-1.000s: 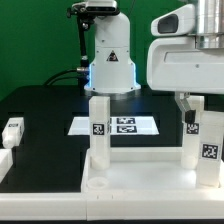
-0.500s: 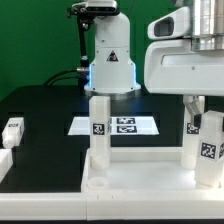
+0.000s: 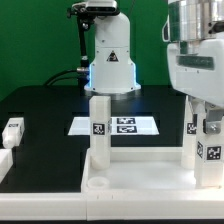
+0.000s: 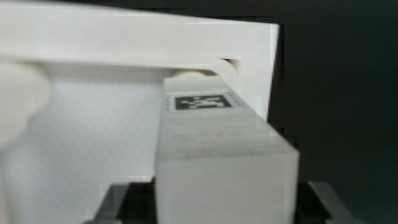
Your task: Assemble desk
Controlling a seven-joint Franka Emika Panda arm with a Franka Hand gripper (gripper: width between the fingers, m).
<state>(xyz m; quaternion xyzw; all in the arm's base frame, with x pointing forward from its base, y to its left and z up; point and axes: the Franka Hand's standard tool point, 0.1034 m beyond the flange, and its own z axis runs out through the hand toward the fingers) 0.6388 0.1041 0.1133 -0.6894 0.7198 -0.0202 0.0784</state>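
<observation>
The desk top [image 3: 130, 182] lies at the front, a white rimmed tray with white legs standing on it. One leg [image 3: 98, 130] stands at the exterior view's left and another [image 3: 191, 135] at the back right. In front of that one stands a third leg [image 3: 212, 155] with a black-and-white tag, and my gripper [image 3: 210, 118] is shut on its upper end from above. In the wrist view this leg [image 4: 222, 160] fills the gap between my fingers [image 4: 125, 205], and its far end meets a corner of the desk top [image 4: 107, 110].
A loose white leg block [image 3: 12, 131] lies on the black table at the exterior view's left edge. The marker board [image 3: 125, 125] lies flat behind the desk top. The arm's base [image 3: 110, 55] stands at the back, in front of a green wall.
My gripper has turned on the spot over the front right leg, and has gone from open to shut on it. That leg has turned, but the other legs and desk top have not moved.
</observation>
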